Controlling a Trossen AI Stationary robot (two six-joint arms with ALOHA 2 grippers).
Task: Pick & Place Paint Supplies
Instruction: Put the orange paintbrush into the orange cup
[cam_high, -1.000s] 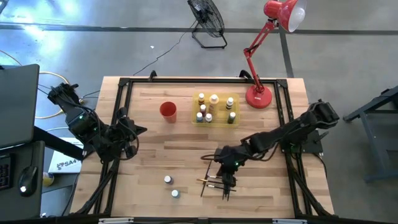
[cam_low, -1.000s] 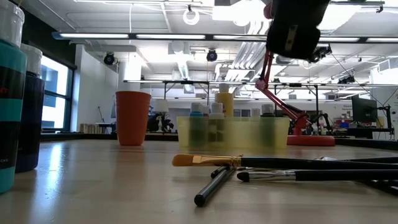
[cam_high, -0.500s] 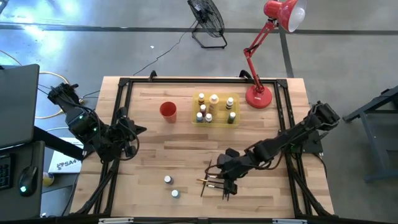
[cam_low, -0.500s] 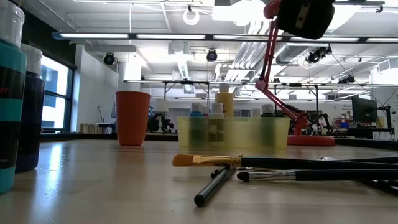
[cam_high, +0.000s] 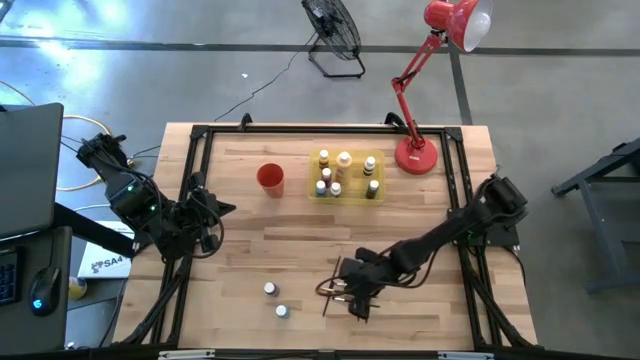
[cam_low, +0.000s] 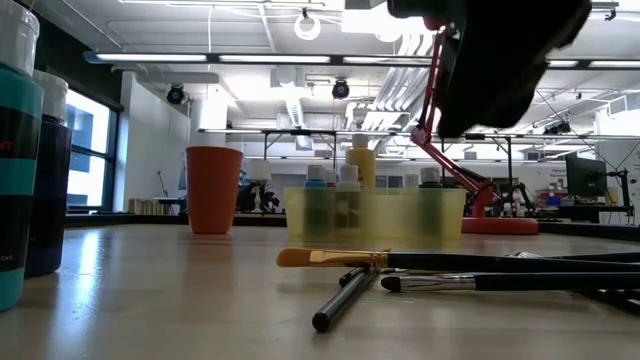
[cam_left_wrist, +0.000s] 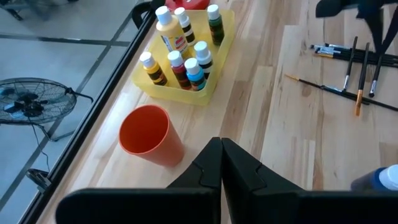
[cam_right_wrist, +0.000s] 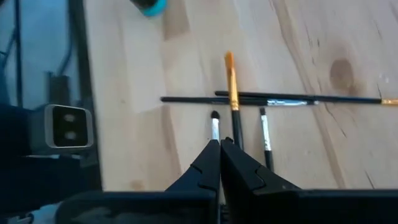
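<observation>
Several thin dark-handled paintbrushes (cam_high: 338, 291) lie flat in a loose crossed pile on the near middle of the table, also seen in the low view (cam_low: 450, 270) and the right wrist view (cam_right_wrist: 233, 99). Two small bottles (cam_high: 275, 300) stand upright left of them. More bottles stand in the yellow tray (cam_high: 346, 175). My right gripper (cam_high: 352, 298) hovers shut above the brush pile (cam_right_wrist: 219, 144); in the low view (cam_low: 490, 70) it is well above the table. My left gripper (cam_high: 215, 215) waits shut by the table's left edge (cam_left_wrist: 221, 146).
A red cup (cam_high: 270, 178) stands left of the tray near the far side. A red desk lamp (cam_high: 417, 155) has its base at the far right corner. A black frame (cam_high: 195, 180) runs round the table's edge. Bare wood (cam_high: 290, 235) lies between tray and brushes.
My right gripper has moved toward the table's near edge and a little to the left, and now stands over the brush pile; in the low view it shows larger and lower. The brushes and bottles have stayed where they were.
</observation>
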